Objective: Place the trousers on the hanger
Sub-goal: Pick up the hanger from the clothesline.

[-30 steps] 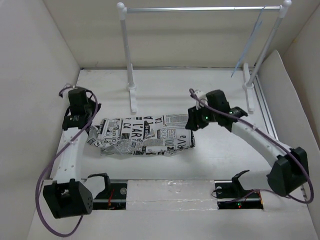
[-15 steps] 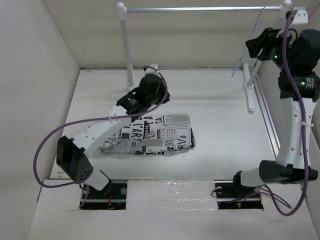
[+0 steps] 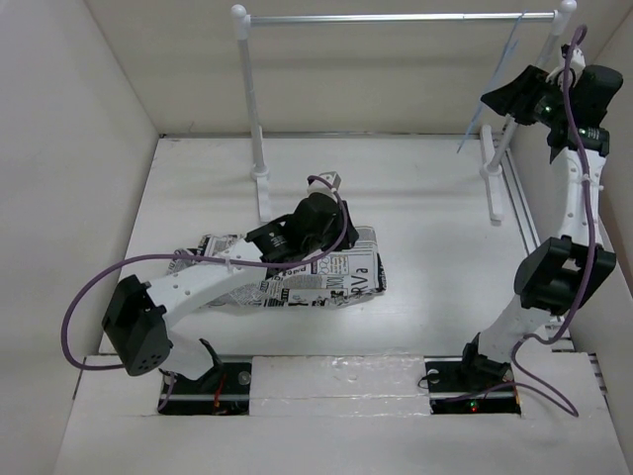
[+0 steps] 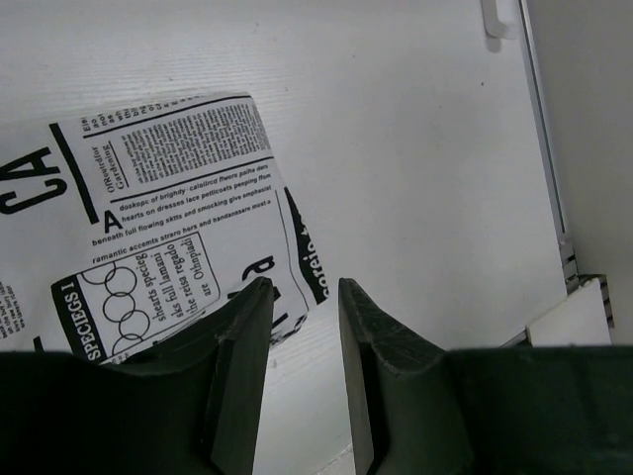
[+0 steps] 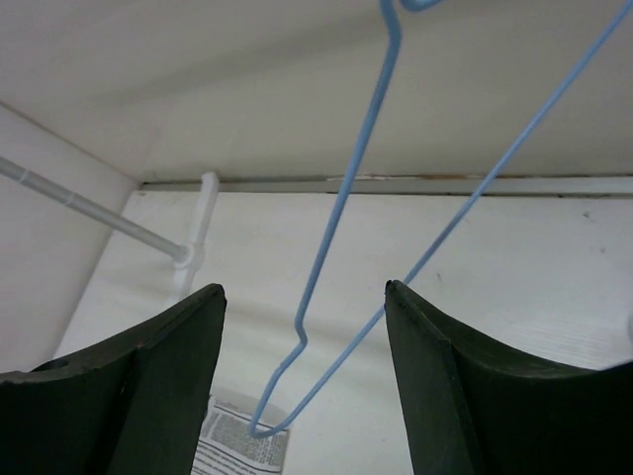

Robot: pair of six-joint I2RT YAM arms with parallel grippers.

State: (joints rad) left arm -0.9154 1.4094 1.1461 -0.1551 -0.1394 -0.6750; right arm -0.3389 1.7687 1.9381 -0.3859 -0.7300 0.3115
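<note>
Barely begun: trousers [image 3: 352,265] lie folded mid-frame on the table [image 3: 435,218]. The left end effector [image 4: 304,287] hovers over them, slightly parted and empty. The right end effector [image 5: 305,289], spread wide, faces the hanger [image 5: 347,178] at upper right.

White matte worktop [image 3: 435,228], soft even light. Plain off-white walls [image 3: 69,119] box in the left, far and right edges. Silver rail [image 3: 396,17] on two white posts [image 3: 252,109] spans the far edge. Metal track [image 3: 527,223] along right edge
</note>
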